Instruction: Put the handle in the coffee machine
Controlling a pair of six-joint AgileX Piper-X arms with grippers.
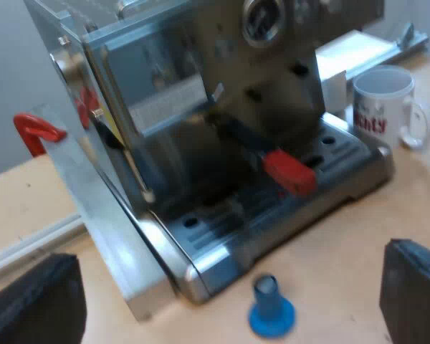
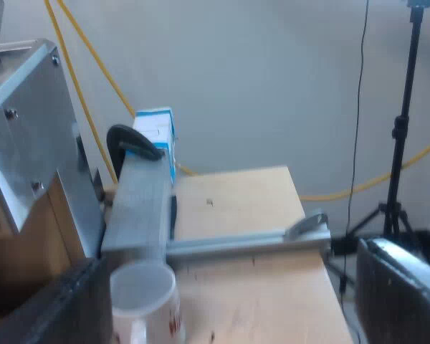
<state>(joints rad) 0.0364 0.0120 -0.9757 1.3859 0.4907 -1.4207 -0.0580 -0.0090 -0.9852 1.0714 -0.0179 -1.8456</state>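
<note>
The espresso machine [image 1: 201, 107] stands close ahead of my left gripper [image 1: 226, 294]. The holder's dark handle [image 1: 247, 140] sticks out from the machine's front above the drip tray, ending in its red tip [image 1: 290, 172]. A blue tamper [image 1: 272, 309] stands on the wooden table just before the drip tray, between my left fingers, which are wide open and hold nothing. My right gripper [image 2: 233, 294] is open too and hangs over the table beside the machine's metal side [image 2: 29, 129]. A white mug [image 2: 145, 301] stands close to one of its fingers.
The white mug with red lettering [image 1: 383, 104] stands beside the drip tray. A red clamp [image 1: 36, 130] sits at the machine's side. Metal rails [image 2: 236, 242], a black clamp [image 2: 132, 142], and a blue-and-white box [image 2: 158, 129] are on the table, and a tripod [image 2: 401, 143] stands beyond its edge.
</note>
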